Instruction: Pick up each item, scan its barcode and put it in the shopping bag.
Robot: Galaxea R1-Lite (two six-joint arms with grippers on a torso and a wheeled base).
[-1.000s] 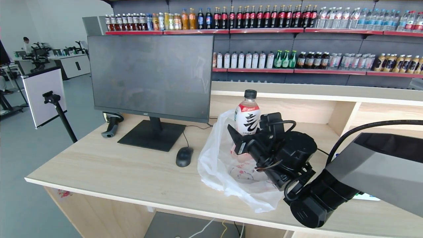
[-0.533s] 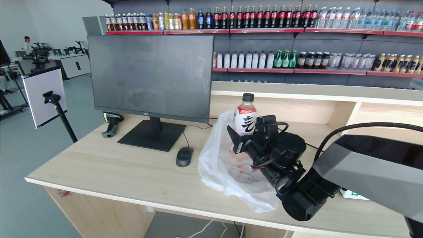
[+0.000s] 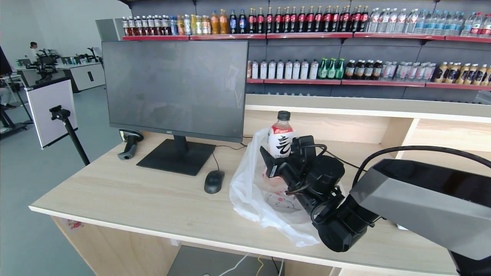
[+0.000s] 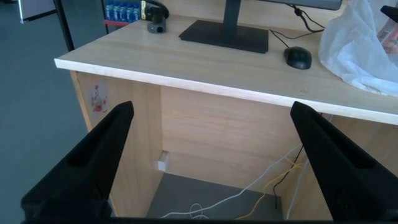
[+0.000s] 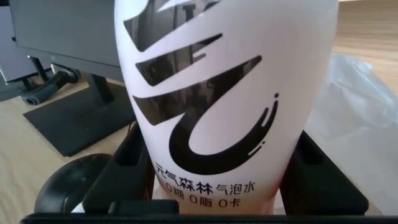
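One glossy bottle [image 3: 281, 138] (upright) in right tool [image 3: 277, 163], crinkly bag [image 3: 249, 188]

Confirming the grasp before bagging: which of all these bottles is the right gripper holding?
The black-capped, white-labelled bottle over the shopping bag, clamped in the right gripper; all other bottles stand in rows on the shelves behind.

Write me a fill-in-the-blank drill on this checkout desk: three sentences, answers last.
The right gripper is shut on the bottle, whose cap is ____.
The shopping bag lies on the desk to the ____ of the mouse in the head view.
The left gripper, low before the desk, has its jaws ____.
Missing words: black; right; open.
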